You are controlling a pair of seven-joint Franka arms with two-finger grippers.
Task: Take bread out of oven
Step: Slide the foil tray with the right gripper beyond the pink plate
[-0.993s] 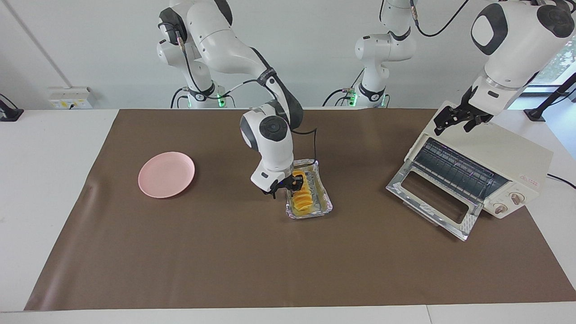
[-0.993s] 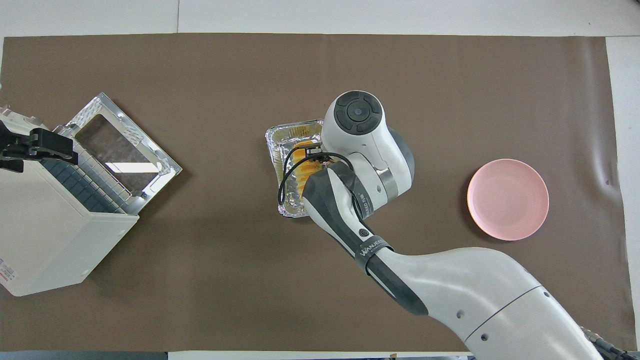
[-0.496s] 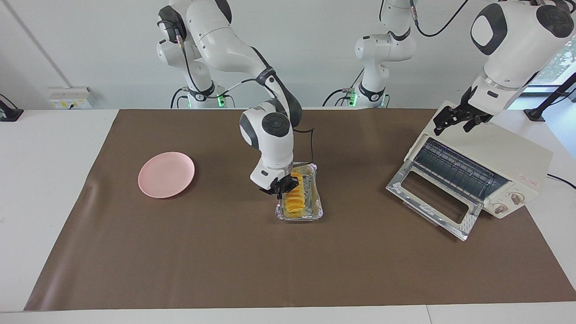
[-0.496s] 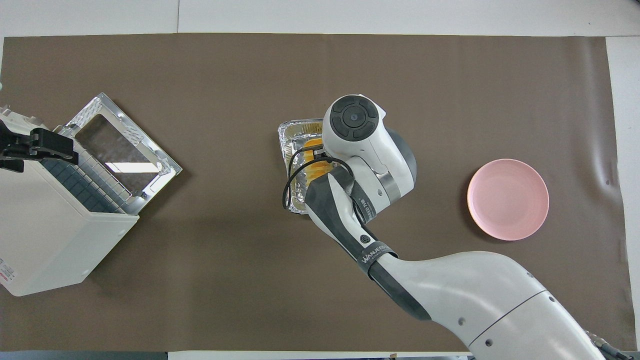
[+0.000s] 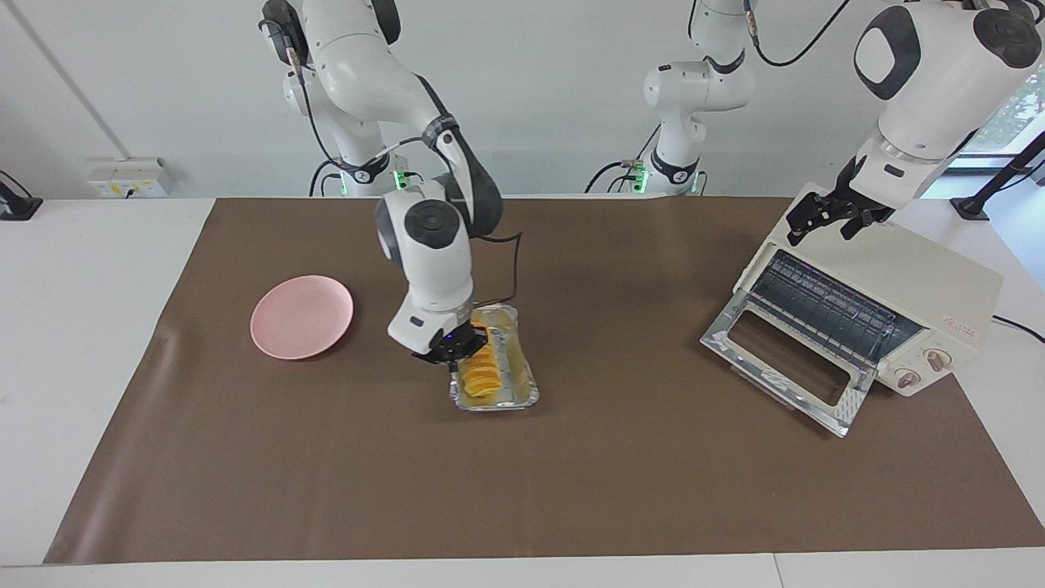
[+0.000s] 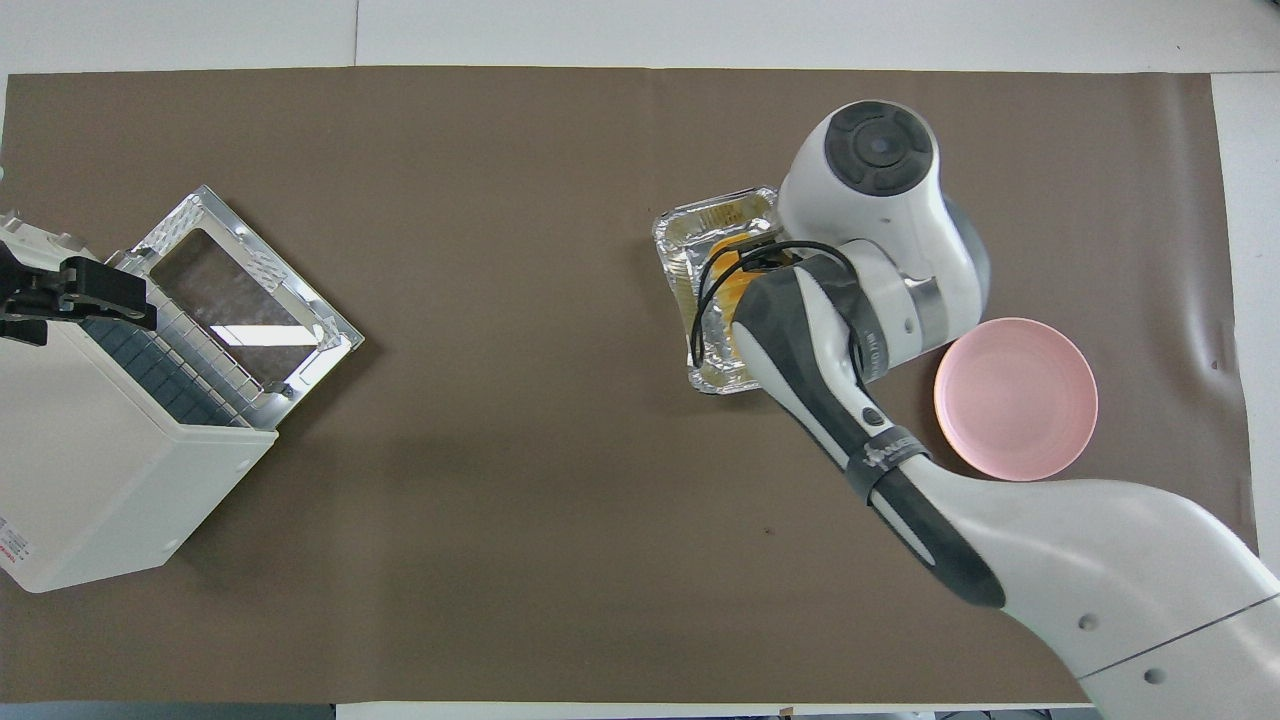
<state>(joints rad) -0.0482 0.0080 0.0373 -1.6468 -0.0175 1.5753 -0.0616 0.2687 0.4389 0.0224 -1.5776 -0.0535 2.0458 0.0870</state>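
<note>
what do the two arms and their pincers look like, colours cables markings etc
Both arms are glossy white with rounded shells and dark grey joint caps. The right arm has a dark grey forearm band with white lettering and a looping black cable by its black right pincer. The left pincer is black too.

Right gripper [image 5: 459,349]: carried low, pointed down, fingertips closed together.
Left gripper [image 5: 831,214]: held raised and waiting, jaws spread wide.
Right arm: bent sharply at the wrist.
</note>
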